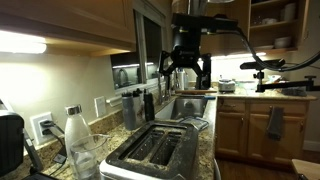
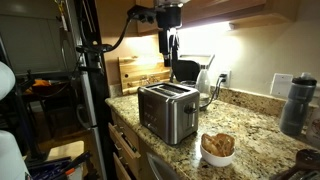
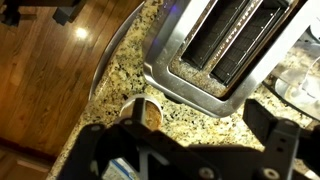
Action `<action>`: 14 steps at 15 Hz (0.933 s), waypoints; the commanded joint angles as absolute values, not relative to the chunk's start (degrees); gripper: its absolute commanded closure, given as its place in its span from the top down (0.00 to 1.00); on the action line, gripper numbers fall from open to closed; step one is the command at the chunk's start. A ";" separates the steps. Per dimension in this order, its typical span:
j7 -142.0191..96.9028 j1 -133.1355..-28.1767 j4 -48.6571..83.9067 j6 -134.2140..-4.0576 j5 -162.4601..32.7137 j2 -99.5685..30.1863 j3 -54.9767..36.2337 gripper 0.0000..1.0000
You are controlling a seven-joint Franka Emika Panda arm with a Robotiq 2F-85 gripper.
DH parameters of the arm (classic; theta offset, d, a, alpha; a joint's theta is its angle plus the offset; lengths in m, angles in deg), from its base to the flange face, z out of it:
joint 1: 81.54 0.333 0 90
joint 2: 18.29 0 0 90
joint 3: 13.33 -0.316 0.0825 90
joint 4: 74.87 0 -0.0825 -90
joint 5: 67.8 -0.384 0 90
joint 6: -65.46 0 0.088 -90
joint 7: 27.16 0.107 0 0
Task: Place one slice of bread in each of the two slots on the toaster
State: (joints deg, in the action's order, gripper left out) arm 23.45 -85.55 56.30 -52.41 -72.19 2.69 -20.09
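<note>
The shiny steel toaster (image 1: pixel 160 150) stands on the granite counter and shows in both exterior views (image 2: pixel 168 112). Its two slots (image 1: pixel 163 146) run along the top and look dark; they also show in the wrist view (image 3: pixel 238 35). Tan-brown slices of bread (image 2: pixel 218 145) sit in a small white bowl in front of the toaster, and show dimly in the wrist view (image 3: pixel 150 113). My gripper (image 1: pixel 187 68) hangs open and empty well above the counter, behind the toaster (image 2: pixel 168 47). In the wrist view its fingers (image 3: pixel 185 145) frame bare counter between bowl and toaster.
A glass bottle (image 1: pixel 75 132) and a black appliance (image 1: pixel 10 142) stand beside the toaster. A wooden cutting board (image 2: pixel 140 72), a kettle (image 2: pixel 205 82) and a dark bottle (image 2: pixel 292 102) line the wall. The counter edge drops to wooden floor (image 3: pixel 50 70).
</note>
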 commanded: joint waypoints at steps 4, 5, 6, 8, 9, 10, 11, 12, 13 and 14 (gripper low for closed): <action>36.11 -86.22 57.01 -55.69 -68.03 1.42 -21.21 1.00; 37.41 -86.20 57.04 -55.63 -67.56 1.47 -21.09 1.00; 38.60 -86.17 57.00 -55.39 -67.28 1.43 -20.95 1.00; 40.75 -86.11 57.28 -55.47 -67.36 1.70 -20.61 1.00; 41.75 -86.08 57.52 -55.80 -67.80 1.82 -20.44 1.00; 43.24 -86.21 57.75 -56.42 -67.86 1.67 -20.42 1.00; 44.39 -86.29 57.87 -57.03 -67.95 1.54 -20.34 1.00; 45.68 -86.45 57.97 -57.74 -68.11 1.26 -20.23 1.00; 46.62 -86.53 58.13 -58.81 -68.30 1.01 -20.03 1.00; 47.30 -86.57 58.25 -59.77 -68.75 0.62 -19.64 1.00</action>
